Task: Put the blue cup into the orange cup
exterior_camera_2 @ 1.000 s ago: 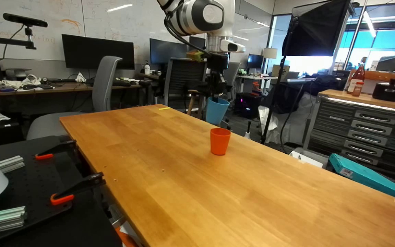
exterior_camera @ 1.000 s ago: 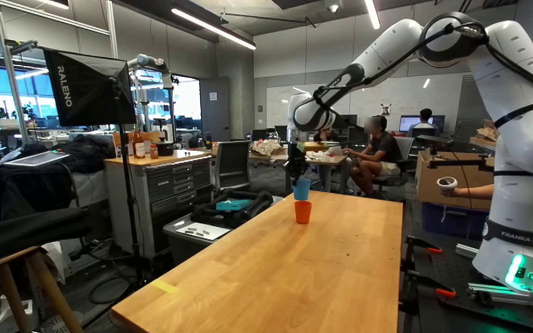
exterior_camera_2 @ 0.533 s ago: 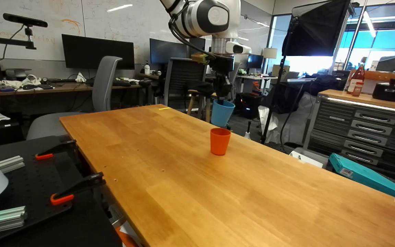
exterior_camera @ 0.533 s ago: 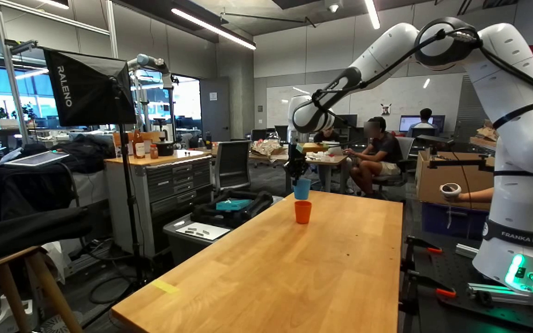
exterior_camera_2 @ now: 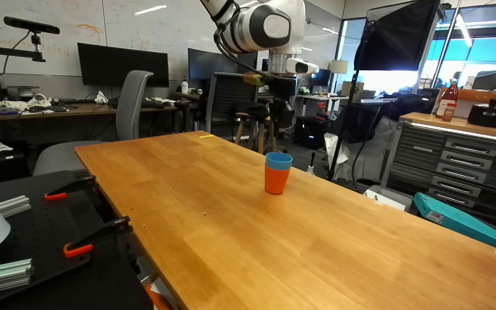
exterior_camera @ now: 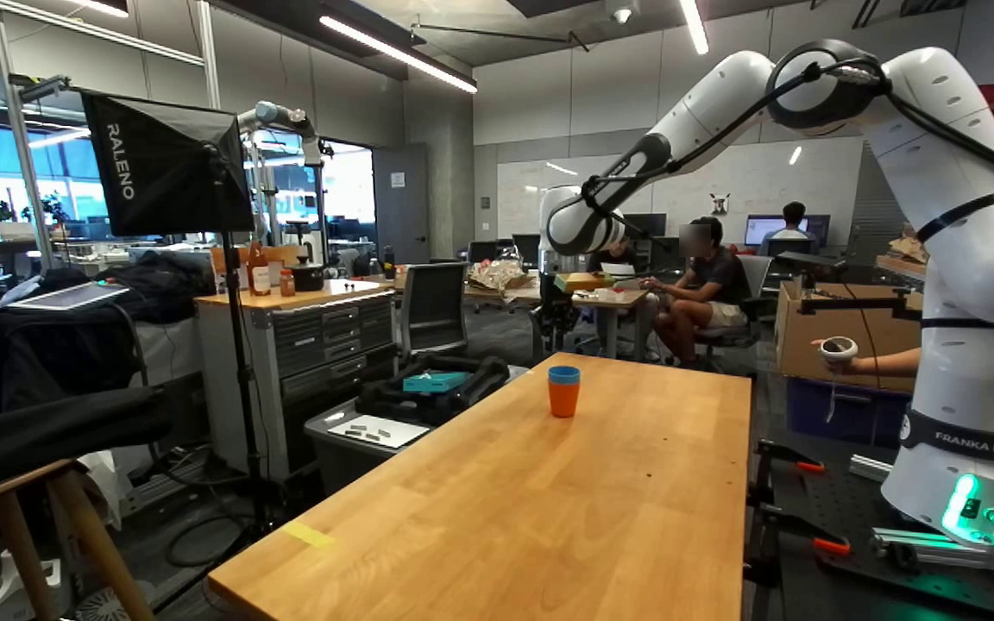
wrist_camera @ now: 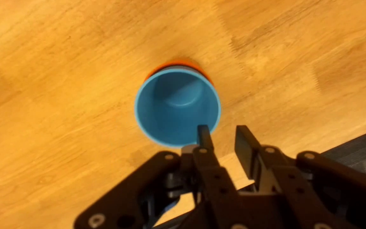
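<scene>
Jaws apart, nested tapered cups (exterior_camera_2: 277, 173)

The inner cup (exterior_camera_2: 278, 161) is seated in the outer cup (exterior_camera_2: 276, 181), its upper part above the outer rim. In an exterior view, the outer cup stands on the worktop (exterior_camera_2: 213, 241) just right of frame centre, near the worktop's right-hand edge; a drawer cabinet (exterior_camera_2: 463, 161) stands beyond, at frame right. The tool (wrist_camera: 222, 132) is above the cups; in the wrist view it enters from the lower right, overlapping the inner cup's lower-right rim.
</scene>
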Robot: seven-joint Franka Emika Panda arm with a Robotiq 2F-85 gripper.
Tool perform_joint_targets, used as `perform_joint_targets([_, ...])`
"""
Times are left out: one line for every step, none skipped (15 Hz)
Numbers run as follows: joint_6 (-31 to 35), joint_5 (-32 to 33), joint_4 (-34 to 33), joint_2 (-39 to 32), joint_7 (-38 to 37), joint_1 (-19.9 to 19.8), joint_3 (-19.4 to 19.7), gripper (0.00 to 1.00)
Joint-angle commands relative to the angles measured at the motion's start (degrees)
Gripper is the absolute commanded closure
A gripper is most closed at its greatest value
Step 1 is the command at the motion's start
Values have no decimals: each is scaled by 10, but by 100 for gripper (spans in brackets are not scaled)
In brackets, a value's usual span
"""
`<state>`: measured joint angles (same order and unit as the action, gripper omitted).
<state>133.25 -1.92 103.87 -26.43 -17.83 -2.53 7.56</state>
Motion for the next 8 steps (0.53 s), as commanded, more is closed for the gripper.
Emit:
perform_joint_targets([-4,-12,-17,-3,-3,-3,-6,39])
perform_joint_targets([-13,-14,-21,-1,-4,-3,-7,33])
perform_joint_targets([-51,-18,-30,6,-6,-2,-10,24])
perform_joint_targets([-100,-22,-40,12,-7,-1,-14,17])
perform_joint_targets([-152,-32,-33,25,-1,-1,-22,9])
perform_joint_targets([-195,-37,-38,33,2,0,-27,2])
perform_joint_targets([-242,-45,-44,42,8,0,-34,0])
perform_joint_targets([-286,-53,-55,48,14,1,-42,0])
